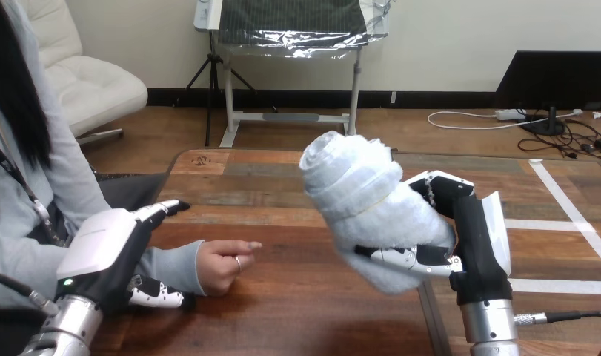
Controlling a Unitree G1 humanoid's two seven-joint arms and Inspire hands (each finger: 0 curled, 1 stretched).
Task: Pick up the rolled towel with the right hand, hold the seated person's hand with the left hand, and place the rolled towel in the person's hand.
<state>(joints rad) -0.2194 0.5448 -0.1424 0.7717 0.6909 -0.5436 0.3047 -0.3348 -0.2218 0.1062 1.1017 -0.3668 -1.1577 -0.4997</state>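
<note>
A white rolled towel [364, 204] is lifted above the table at centre right, tilted with its spiral end up and to the left. My right hand [460, 230] is shut on it, fingers wrapped round its lower part. The person's hand [227, 265] rests on the table at centre left as a loose fist, with a grey sleeve over the wrist. My left hand [108, 252] sits at that sleeved forearm, its thumb under the sleeve and its fingers over the top. The towel is well apart from the person's hand, to its right.
The wooden table [282, 178] stretches ahead, with white tape lines [571, 215] across its right part. The person sits at the left edge of the table.
</note>
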